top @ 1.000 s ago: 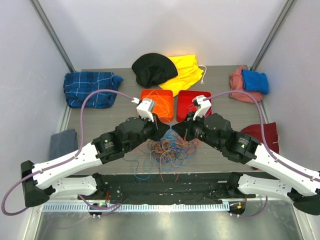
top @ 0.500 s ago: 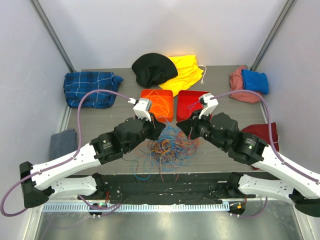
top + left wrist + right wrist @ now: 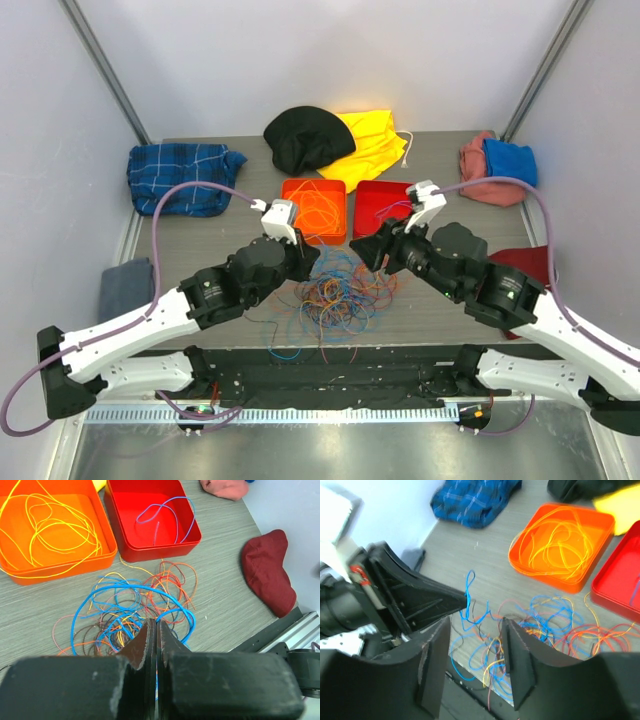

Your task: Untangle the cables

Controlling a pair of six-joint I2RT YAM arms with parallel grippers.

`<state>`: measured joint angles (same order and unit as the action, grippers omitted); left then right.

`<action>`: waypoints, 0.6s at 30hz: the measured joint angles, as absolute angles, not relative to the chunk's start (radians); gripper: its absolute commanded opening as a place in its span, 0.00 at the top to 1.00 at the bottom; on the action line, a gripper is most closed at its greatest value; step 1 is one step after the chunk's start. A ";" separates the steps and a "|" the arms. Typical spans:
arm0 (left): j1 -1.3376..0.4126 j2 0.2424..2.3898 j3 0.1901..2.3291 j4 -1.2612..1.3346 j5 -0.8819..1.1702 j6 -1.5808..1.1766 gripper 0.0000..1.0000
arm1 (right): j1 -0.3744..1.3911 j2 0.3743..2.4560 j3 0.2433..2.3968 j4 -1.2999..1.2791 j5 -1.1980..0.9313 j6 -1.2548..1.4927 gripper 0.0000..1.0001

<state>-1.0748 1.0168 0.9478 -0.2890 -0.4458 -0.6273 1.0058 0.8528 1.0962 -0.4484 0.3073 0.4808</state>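
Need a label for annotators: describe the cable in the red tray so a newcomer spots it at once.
On the grey table, two trays sit side by side just beyond the tangle of cables; take the red tray, right of the orange tray in the top view. In it lies one blue cable in a loose loop, alone, whereas the orange tray holds yellow strands.
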 measured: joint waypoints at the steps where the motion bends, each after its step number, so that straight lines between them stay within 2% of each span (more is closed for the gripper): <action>1: -1.074 1.017 0.948 -0.289 -0.443 -0.627 1.00 | 1.006 0.862 1.089 -0.442 0.299 0.486 0.42; 9: -1.073 1.053 0.971 -0.279 -0.392 -0.628 1.00 | 1.006 0.948 1.038 -0.411 0.225 0.514 0.44; 18: -1.073 1.069 0.982 -0.260 -0.361 -0.628 1.00 | 1.006 0.973 1.038 -0.354 0.187 0.526 0.59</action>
